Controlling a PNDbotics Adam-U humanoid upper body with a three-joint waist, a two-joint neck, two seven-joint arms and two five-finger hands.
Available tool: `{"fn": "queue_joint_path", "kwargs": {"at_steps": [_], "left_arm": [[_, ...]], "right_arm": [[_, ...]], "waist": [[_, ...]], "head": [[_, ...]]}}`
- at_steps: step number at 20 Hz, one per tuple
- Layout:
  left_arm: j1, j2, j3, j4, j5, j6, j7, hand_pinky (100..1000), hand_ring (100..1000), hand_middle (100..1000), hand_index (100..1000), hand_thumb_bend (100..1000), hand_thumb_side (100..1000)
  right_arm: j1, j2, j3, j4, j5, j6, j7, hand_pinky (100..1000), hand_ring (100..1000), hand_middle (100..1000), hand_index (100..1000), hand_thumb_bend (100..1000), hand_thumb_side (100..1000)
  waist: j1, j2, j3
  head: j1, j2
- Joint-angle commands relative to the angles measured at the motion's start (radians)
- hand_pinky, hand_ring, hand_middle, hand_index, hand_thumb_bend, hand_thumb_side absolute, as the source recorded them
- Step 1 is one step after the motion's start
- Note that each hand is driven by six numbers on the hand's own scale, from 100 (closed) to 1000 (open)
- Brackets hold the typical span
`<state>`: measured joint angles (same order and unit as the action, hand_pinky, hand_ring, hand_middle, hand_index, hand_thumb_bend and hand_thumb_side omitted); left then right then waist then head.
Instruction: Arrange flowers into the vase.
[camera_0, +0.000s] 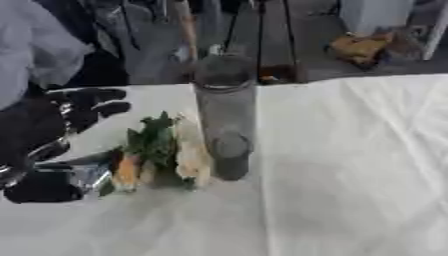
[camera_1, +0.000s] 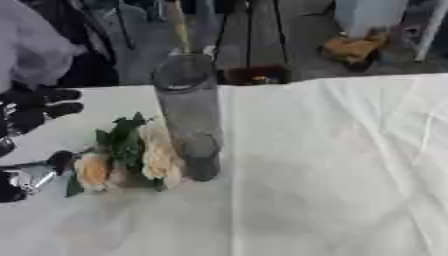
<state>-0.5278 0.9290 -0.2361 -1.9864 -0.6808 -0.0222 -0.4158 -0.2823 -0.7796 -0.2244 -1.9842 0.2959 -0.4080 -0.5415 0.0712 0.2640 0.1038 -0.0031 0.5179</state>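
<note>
A tall clear glass vase (camera_0: 225, 107) stands upright in the middle of the white tablecloth (camera_0: 350, 165), with no flowers in it. A small bunch of flowers (camera_0: 162, 155) lies on the cloth against the vase's left side: a cream bloom (camera_0: 190, 152), an orange bloom (camera_0: 128, 172) and green leaves (camera_0: 156, 137). Their stems point left toward my left hand (camera_0: 66, 112). This black hand hovers at the left edge, its fingers spread and fairly straight and reaching right above the stems. I cannot tell whether it touches the stems. My right hand shows in no view.
The table's far edge (camera_0: 367, 77) runs behind the vase. Beyond it are dark furniture legs (camera_0: 262, 35) and a brown object (camera_0: 357, 47) on the floor. A person's grey sleeve (camera_0: 35, 50) shows at the upper left.
</note>
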Motion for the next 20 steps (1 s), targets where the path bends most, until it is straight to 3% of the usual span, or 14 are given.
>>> {"fn": "queue_joint_path", "kwargs": {"at_steps": [1,7,9,12,15,20], "left_arm": [[-0.021,0.014,0.059,-0.014,0.023,0.017,-0.095,868,982,972,1000,315,1000],[-0.012,0.018,0.069,-0.014,0.009,0.154,-0.136,881,1000,987,1000,336,1000],[-0.008,0.018,0.066,-0.014,0.010,0.169,-0.155,890,1000,997,1000,331,1000],[-0.005,0.017,0.062,-0.014,0.007,0.183,-0.194,897,1000,1000,1000,265,880],[-0.006,0.015,0.058,-0.014,-0.003,0.202,-0.235,900,1000,1000,1000,237,834],[-0.012,0.013,0.045,-0.010,-0.054,0.202,-0.281,923,1000,1000,1000,371,819]], "right_arm": [[-0.005,-0.030,-0.008,-0.016,-0.008,0.001,0.003,875,1000,852,898,100,1000],[-0.005,-0.029,-0.007,-0.016,-0.008,0.001,0.004,875,1000,852,898,100,1000],[-0.006,-0.029,-0.007,-0.016,-0.009,0.001,0.004,876,1000,852,898,100,1000],[-0.006,-0.028,-0.006,-0.016,-0.009,0.002,0.005,876,1000,852,898,100,1000],[-0.006,-0.028,-0.006,-0.016,-0.010,0.002,0.006,876,1000,852,898,100,1000],[-0.007,-0.027,-0.004,-0.016,-0.012,0.002,0.009,876,1000,851,898,100,1000]], "waist": [[-0.006,-0.020,0.002],[-0.007,-0.020,0.004],[-0.007,-0.020,0.004],[-0.007,-0.019,0.003],[-0.008,-0.019,0.001],[-0.008,-0.017,-0.002]], "head": [[-0.004,-0.007],[-0.001,-0.007],[0.000,-0.006],[0.002,-0.006],[0.004,-0.007],[0.006,-0.010]]}}
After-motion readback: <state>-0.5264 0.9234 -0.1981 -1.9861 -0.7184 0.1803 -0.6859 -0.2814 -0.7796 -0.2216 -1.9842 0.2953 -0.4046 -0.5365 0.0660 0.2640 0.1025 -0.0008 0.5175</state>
